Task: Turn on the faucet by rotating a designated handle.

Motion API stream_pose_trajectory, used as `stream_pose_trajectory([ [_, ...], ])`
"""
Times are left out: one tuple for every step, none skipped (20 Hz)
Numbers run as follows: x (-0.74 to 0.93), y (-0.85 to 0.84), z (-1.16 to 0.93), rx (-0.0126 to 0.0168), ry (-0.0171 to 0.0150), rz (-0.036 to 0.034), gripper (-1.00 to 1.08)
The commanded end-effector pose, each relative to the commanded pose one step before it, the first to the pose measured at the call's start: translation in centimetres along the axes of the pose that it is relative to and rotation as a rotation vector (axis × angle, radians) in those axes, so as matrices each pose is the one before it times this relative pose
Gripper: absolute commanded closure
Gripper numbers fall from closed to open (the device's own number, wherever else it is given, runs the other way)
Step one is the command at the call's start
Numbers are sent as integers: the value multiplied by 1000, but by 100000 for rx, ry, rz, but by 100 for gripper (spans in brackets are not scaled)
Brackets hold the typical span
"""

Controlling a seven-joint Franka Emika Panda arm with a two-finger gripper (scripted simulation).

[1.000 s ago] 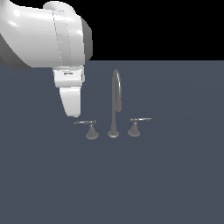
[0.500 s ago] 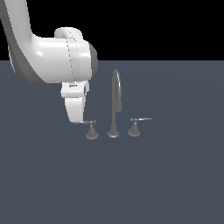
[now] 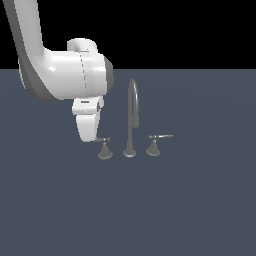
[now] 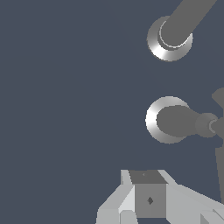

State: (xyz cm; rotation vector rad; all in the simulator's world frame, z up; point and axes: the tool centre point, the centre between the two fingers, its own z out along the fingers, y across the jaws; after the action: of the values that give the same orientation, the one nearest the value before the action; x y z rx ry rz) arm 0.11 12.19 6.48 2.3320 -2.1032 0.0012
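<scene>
Tool [image 3: 89,134] at designated handle [image 3: 104,148], exterior view's left of faucet [image 3: 131,120].

The faucet [image 3: 132,120] looked like dull grey metal, smooth, with a soft sheen on its round base. The designated handle [image 3: 104,149] had the same brushed-looking finish. The bench [image 3: 200,200] was matt slate-blue and featureless. The end effector [image 3: 89,125] appeared glossy white plastic.

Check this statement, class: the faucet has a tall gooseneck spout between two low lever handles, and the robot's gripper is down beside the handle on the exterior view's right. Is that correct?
Not quite. In the exterior view the gripper is beside the handle on that view's left, at the tip of its lever, not by the right handle. The rest holds: the gooseneck spout stands between the two handles.
</scene>
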Motion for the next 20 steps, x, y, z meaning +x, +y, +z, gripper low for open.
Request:
stream_pose_trajectory([
  [7, -4, 0, 4, -1, 18, 108],
  [-158, 327, -1, 0, 0, 0, 108],
  [-159, 329, -1, 0, 0, 0, 108],
  [-160, 331, -1, 0, 0, 0, 108],
  [-142, 331, -9, 10, -38, 29, 108],
  [-162, 334, -1, 0, 0, 0, 108],
  [-163, 336, -1, 0, 0, 0, 108],
  [-146, 337, -10, 11, -38, 29, 108],
  [-165, 340, -1, 0, 0, 0, 108],
  [-167, 342, -1, 0, 0, 0, 108],
  [-151, 342, -10, 12, -38, 28, 108],
  [-170, 345, -1, 0, 0, 0, 108],
  [0, 0, 0, 0, 0, 0, 108],
  [78, -926, -246, 1361, -342, 40, 108],
  [91, 350, 9, -82, 20, -1, 108],
  [91, 351, 16, -95, 23, -1, 108],
  [92, 353, 9, -82, 20, -1, 108],
  [92, 354, 16, -95, 23, -1, 108],
  [93, 356, 16, -95, 23, -1, 108],
  [93, 358, 9, -82, 20, -1, 108],
])
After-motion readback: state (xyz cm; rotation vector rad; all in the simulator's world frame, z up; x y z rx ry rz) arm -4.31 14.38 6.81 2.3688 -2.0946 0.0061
